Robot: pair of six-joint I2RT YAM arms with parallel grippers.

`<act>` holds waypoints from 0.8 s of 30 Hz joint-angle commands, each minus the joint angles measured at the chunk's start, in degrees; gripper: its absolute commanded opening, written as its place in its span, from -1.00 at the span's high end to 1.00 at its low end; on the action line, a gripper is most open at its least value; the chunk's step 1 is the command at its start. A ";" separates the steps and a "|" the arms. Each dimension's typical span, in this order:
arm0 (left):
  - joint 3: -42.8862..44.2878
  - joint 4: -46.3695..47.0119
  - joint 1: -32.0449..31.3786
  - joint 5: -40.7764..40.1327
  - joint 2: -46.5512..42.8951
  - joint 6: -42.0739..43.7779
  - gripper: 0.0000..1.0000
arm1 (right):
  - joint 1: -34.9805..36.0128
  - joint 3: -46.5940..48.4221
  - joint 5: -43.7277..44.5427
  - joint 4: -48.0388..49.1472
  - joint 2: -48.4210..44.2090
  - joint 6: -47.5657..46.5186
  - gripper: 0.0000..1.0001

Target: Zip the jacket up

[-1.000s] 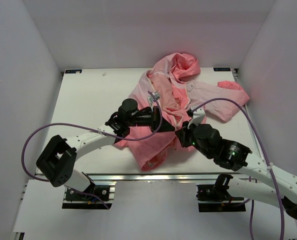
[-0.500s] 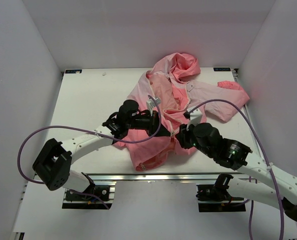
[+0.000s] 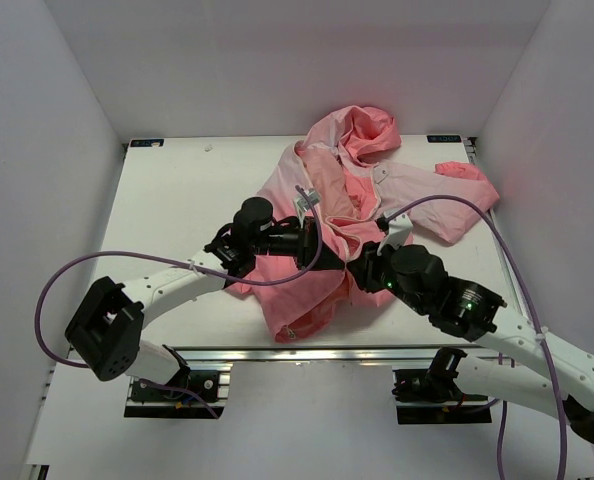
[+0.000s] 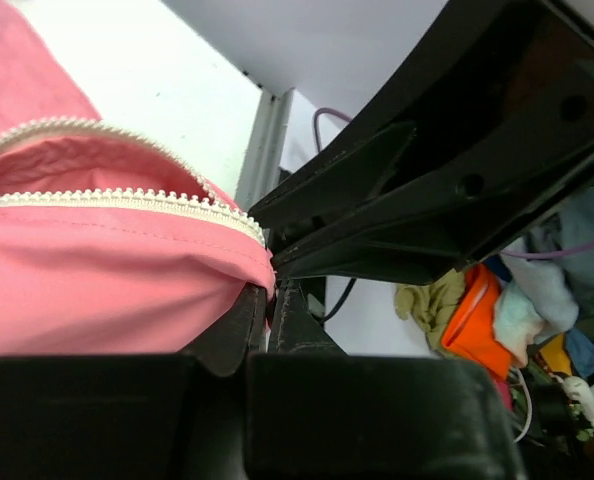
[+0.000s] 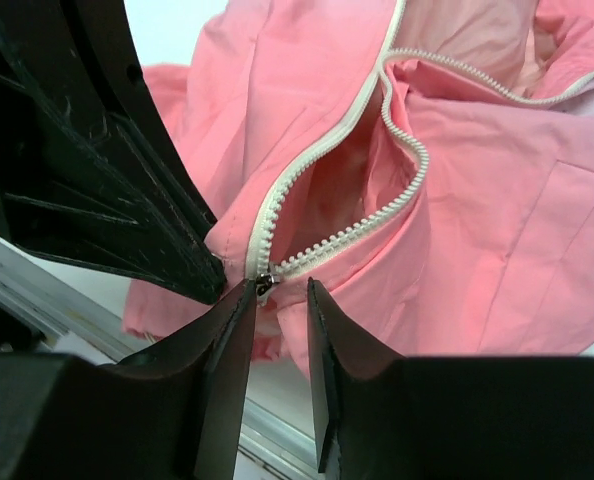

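Observation:
The pink jacket [image 3: 377,190] lies crumpled on the table, hood at the back and front open. Its white zipper [image 5: 317,160] is joined only at the bottom. My left gripper [image 3: 327,248] is shut on the jacket's bottom hem [image 4: 97,280], just beside the lower end of the zipper teeth [image 4: 127,198]. My right gripper [image 3: 359,264] faces it from the right, almost touching. Its fingers [image 5: 227,340] are slightly apart, with the small metal zipper slider [image 5: 265,283] between them, close against the left finger. The left gripper's black fingers [image 5: 97,190] show beside it.
One sleeve [image 3: 467,195] trails toward the table's right edge. The white table [image 3: 177,200] is boxed in by white walls, with a metal rail [image 3: 297,353] along the front. Purple cables [image 3: 107,260] loop off both arms. Coloured clutter [image 4: 477,310] lies beyond the table.
The left arm's lower links dropped a little and its cable loop shifted. Both grippers stayed together at the jacket's bottom, moving only slightly. The hem bunched a bit.

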 commanded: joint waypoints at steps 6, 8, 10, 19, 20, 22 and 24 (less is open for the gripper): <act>-0.40 11.94 -0.44 6.05 -0.07 -5.71 1.00 | -0.16 0.35 -1.62 3.62 -0.91 2.27 0.29; -0.22 12.04 -0.35 6.23 0.37 -6.24 1.00 | -0.16 0.26 -2.41 3.62 -1.09 2.62 0.27; -0.31 12.74 -0.35 6.58 0.73 -6.77 1.00 | -0.16 0.00 -2.68 3.45 -1.35 3.32 0.24; -0.13 10.89 -0.35 5.35 0.64 -6.25 1.00 | -0.16 0.18 -5.48 2.22 -1.70 3.77 0.13; -0.22 10.72 -0.35 5.18 0.73 -6.16 1.00 | -0.16 0.09 -6.10 2.21 -1.79 3.42 0.13; -0.31 10.63 -0.35 5.09 0.99 -6.16 1.00 | -0.16 -0.17 -7.33 2.21 -2.14 2.62 0.09; -0.31 10.46 -0.35 5.00 1.52 -6.24 1.00 | -0.16 -0.18 -8.47 1.95 -2.23 0.96 0.07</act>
